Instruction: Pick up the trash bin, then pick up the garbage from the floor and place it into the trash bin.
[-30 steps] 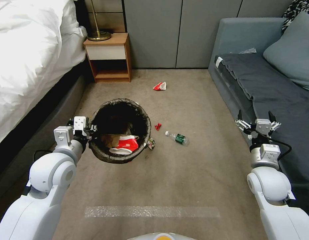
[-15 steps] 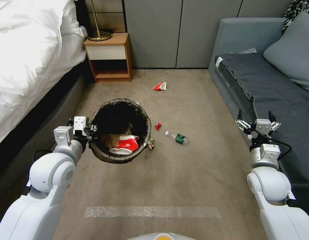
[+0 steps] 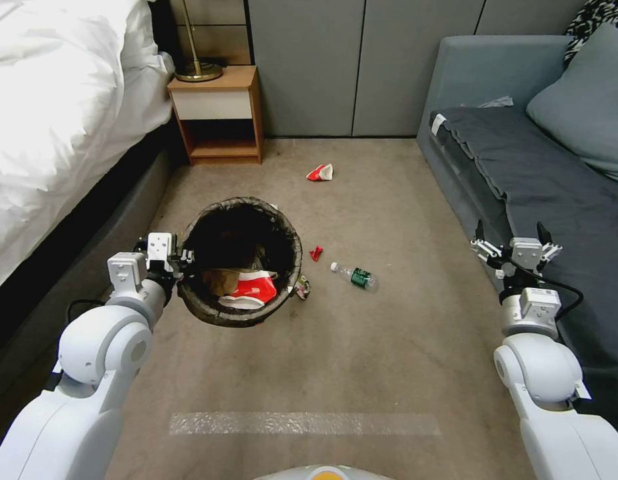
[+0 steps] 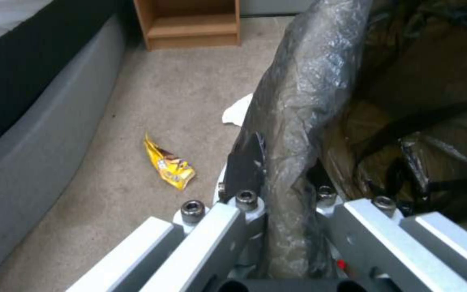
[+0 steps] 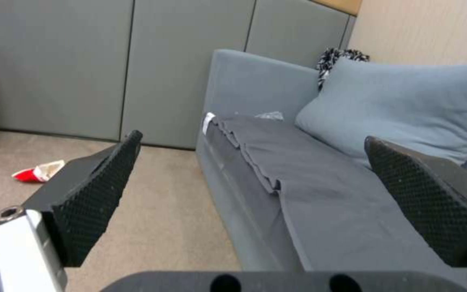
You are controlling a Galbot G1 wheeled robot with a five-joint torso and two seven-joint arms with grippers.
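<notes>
My left gripper (image 3: 182, 257) is shut on the rim of the trash bin (image 3: 292, 235), holding it above the floor (image 3: 362, 347); the dark bag (image 4: 298, 101) is pinched between its jaws. Red-and-white cups and a brown bag lie inside the bin. On the floor are a crushed red cup (image 3: 320, 173), a small red scrap (image 3: 315, 253), a green-labelled bottle (image 3: 354, 275), a wrapper (image 3: 302, 287) by the bin, a yellow snack wrapper (image 4: 168, 164) and a white tissue (image 4: 236, 111). My right gripper (image 3: 512, 243) hangs open beside the sofa, nothing between its pads (image 5: 95, 198).
A bed (image 3: 49, 120) runs along the left, a grey sofa (image 3: 542, 167) along the right. A wooden nightstand (image 3: 219, 113) with a lamp stands at the back left against grey cabinet doors (image 3: 355, 67). A pale tape strip (image 3: 302, 423) crosses the carpet near me.
</notes>
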